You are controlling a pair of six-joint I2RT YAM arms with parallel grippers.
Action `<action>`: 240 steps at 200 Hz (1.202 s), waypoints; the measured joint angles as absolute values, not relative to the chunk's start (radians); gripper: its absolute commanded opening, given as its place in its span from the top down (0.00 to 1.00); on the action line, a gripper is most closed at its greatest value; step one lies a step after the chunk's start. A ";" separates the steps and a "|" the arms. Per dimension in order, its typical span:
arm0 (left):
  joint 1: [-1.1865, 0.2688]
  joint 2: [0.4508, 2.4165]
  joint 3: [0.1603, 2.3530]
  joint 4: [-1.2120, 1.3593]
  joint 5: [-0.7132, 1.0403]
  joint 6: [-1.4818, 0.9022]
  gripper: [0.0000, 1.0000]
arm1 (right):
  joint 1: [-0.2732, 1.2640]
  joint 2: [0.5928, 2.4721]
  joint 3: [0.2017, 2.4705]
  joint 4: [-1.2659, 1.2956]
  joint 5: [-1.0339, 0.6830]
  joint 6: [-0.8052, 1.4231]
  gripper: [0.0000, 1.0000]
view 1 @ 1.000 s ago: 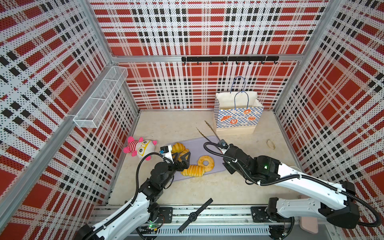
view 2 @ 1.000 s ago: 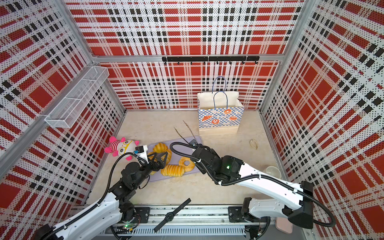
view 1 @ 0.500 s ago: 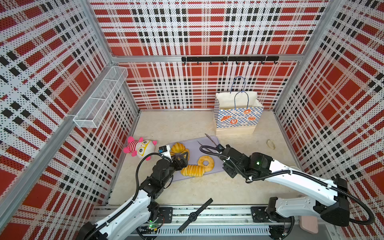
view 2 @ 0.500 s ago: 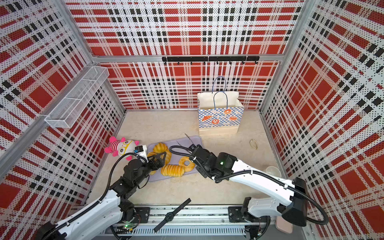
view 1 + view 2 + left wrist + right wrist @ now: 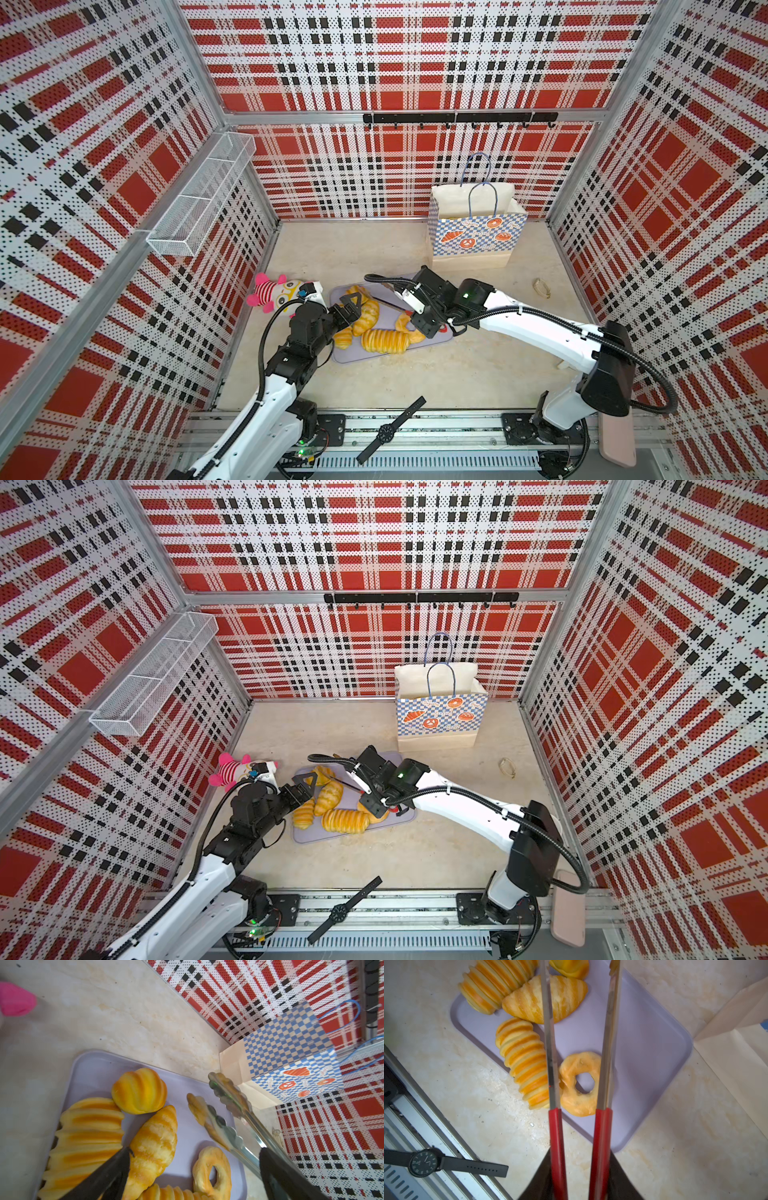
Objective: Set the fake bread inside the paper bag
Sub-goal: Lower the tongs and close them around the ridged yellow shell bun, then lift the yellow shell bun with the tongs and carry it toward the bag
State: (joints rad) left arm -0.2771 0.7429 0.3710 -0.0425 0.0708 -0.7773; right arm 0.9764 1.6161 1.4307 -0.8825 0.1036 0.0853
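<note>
My right gripper (image 5: 579, 1167) pinches tongs (image 5: 550, 1047), blades apart over lilac tray (image 5: 654, 1043). My left gripper (image 5: 352, 306) spread wide, empty. Five fake bread (image 5: 521, 1059) pieces lie on tray. None visibly bagged. Paper bag (image 5: 473, 237) upright, well apart, inside hidden.

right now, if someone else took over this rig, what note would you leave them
Left pincer: open, empty, hovering over the pastries at the tray's left end.
Right pincer: shut on red-handled metal tongs. The tong tips are apart and grip nothing above the tray.
Bread: five glossy golden toy pastries lie on the lilac plastic tray, among them a ring doughnut and a croissant.
Cream checker-print paper bag: upright and open by the back wall, inside hidden.
Done: tongs in hand; no pastry seen bagged.
Left: carry each pastry to the bag with the tongs.
</note>
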 measured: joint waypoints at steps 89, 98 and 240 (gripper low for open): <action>-0.208 0.709 0.371 -0.084 0.056 -0.786 0.02 | 0.958 1.740 1.539 -0.878 0.030 0.057 0.63; -0.208 0.709 0.371 -0.084 0.056 -0.786 0.02 | 0.958 1.748 1.547 -0.878 0.027 0.057 0.63; -0.208 0.740 0.371 -0.083 0.060 -0.785 0.02 | 0.946 1.912 1.627 -0.884 0.008 0.057 0.66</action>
State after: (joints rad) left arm -0.2081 0.7399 0.3706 -0.0830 0.0605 -0.7849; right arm 0.9459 1.9121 1.6272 -0.8841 0.0082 0.0566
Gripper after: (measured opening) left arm 0.982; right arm 0.368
